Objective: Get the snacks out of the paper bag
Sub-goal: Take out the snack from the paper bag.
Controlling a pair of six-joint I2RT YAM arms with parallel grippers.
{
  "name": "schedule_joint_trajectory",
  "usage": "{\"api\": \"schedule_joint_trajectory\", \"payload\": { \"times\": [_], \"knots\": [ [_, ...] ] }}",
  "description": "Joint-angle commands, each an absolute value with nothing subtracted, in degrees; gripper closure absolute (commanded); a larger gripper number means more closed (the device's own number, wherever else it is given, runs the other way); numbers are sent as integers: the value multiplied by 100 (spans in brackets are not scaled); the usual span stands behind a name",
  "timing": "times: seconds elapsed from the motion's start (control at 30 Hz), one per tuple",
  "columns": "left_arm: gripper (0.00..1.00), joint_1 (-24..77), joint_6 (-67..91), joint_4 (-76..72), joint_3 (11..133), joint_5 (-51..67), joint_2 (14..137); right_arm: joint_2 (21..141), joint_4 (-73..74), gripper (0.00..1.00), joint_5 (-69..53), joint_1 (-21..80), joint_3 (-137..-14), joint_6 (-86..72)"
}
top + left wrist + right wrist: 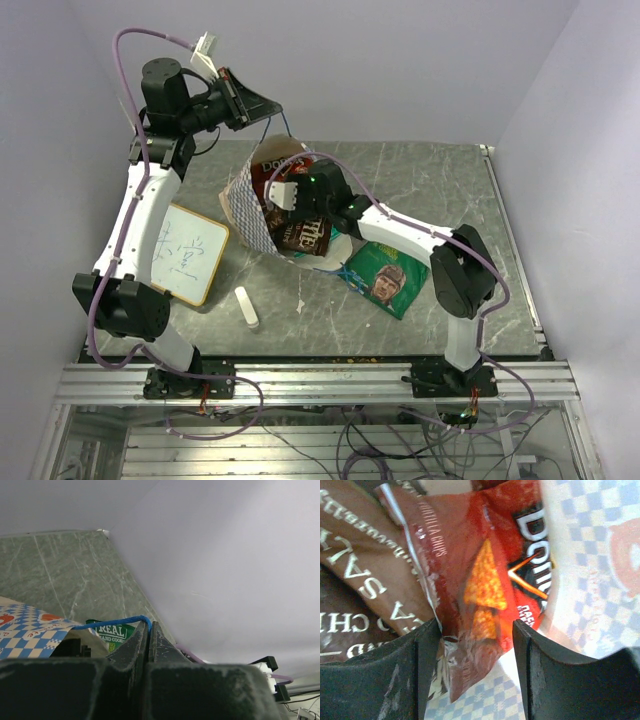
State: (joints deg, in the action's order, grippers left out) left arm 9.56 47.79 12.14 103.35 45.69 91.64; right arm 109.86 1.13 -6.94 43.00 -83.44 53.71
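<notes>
Inside paper bag [245, 208], right claw [475, 632] straddling Doritos packet [490, 570], left claw [149, 630] pinching cord [115, 622]

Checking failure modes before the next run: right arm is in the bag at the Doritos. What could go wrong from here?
1. The right fingers straddle only an edge of the glossy Doritos packet. Closing there may pinch film and slip on the lift.
2. The left fingers hold the paper bag up by its thin blue cord alone. A tug could pull it free.
3. The brown chocolate bag lies against the Doritos and may drag along.
</notes>
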Motion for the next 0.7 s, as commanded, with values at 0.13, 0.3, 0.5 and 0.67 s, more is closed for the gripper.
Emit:
{"api": "schedule_joint_trajectory", "payload": {
  "times": [0.13, 0.3, 0.5, 0.67],
  "knots": [
    [93, 1080, 4563, 1104, 10570, 4614, 8960, 11278, -413, 45, -333, 4218, -8800, 5129],
    [93, 1081, 4563, 1115, 10552, 4627, 8937, 11290, -339, 46, -820, 4200, -8729, 5367],
    [93, 1098, 4569, 1139, 10533, 4630, 8934, 11473, -510, 43, -852, 4212, -8778, 5414],
    [93, 1099, 4654, 1082, 10508, 4639, 8959, 11548, -510, 44, -1076, 4212, -8769, 5439]
  ]
}}
